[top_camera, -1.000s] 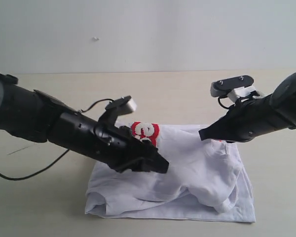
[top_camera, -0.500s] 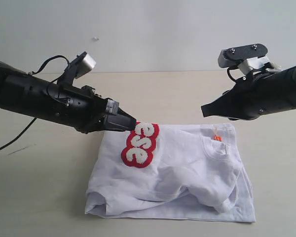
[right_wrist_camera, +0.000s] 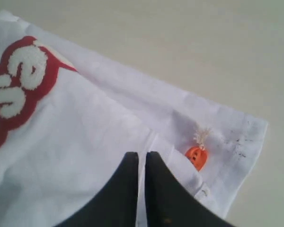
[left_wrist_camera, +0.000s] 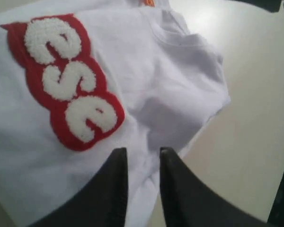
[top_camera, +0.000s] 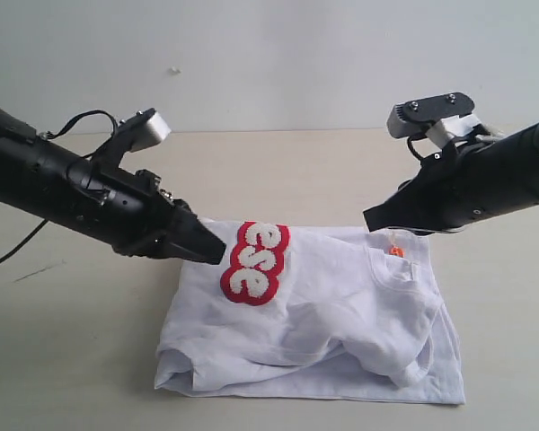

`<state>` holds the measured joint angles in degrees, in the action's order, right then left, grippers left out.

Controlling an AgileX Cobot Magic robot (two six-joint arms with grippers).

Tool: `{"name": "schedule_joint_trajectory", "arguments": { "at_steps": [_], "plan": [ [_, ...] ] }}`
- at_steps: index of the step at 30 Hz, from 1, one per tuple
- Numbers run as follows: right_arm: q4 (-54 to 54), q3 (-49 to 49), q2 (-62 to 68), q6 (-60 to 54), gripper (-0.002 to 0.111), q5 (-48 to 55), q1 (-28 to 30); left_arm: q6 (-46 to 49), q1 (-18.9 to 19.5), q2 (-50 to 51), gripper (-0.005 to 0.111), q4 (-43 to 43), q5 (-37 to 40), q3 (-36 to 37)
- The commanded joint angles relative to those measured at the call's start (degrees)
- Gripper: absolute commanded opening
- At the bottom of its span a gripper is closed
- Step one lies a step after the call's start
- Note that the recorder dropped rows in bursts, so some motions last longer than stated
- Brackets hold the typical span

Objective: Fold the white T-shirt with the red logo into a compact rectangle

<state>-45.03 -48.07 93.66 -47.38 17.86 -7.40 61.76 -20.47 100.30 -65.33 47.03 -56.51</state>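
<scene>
The white T-shirt (top_camera: 341, 314) lies in a rumpled, partly folded heap on the table. The red logo (top_camera: 254, 262) faces up near its far left corner, showing the letters "ese" (left_wrist_camera: 66, 80). An orange tag (top_camera: 395, 251) sits at the collar (right_wrist_camera: 196, 156). My left gripper (top_camera: 217, 252) hovers at the shirt's left edge beside the logo; its jaws (left_wrist_camera: 142, 155) stand a little open with only cloth seen below them. My right gripper (top_camera: 370, 221) hangs just above the far edge near the tag, shut (right_wrist_camera: 142, 154) with nothing in it.
The beige table (top_camera: 81, 359) extends on all sides of the shirt. A pale wall (top_camera: 269, 54) rises behind the table. A black cable (top_camera: 18, 251) trails from the left arm over the table's left side.
The left arm has pulled back off the shirt to its left edge, uncovering the logo. The right arm rose and then dipped slightly toward the collar. The shirt has stayed put over the last half second.
</scene>
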Motion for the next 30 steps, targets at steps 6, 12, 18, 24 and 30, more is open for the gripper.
{"name": "schedule_joint_trajectory", "arguments": {
  "at_steps": [6,12,18,24,30],
  "plan": [
    [4.78,-0.30,-3.15,1.43,0.007,5.62,0.11,-12.68,8.14,-6.06,0.000,21.96,0.68,-0.09],
    [8.85,-0.30,-4.39,4.89,0.007,11.89,0.11,-16.39,15.76,-11.35,0.000,23.02,0.74,2.06],
    [13.46,-0.30,-0.58,9.06,0.007,15.03,0.11,-17.29,18.17,-17.34,0.000,18.14,0.62,7.45],
    [7.28,-0.30,5.48,2.71,0.007,18.21,0.11,-15.36,18.17,-21.32,0.000,16.52,-0.06,13.78],
    [5.96,-0.30,9.31,1.37,0.007,18.21,0.11,-14.43,18.17,-22.34,0.000,14.65,-1.44,16.77]
  ]
}}
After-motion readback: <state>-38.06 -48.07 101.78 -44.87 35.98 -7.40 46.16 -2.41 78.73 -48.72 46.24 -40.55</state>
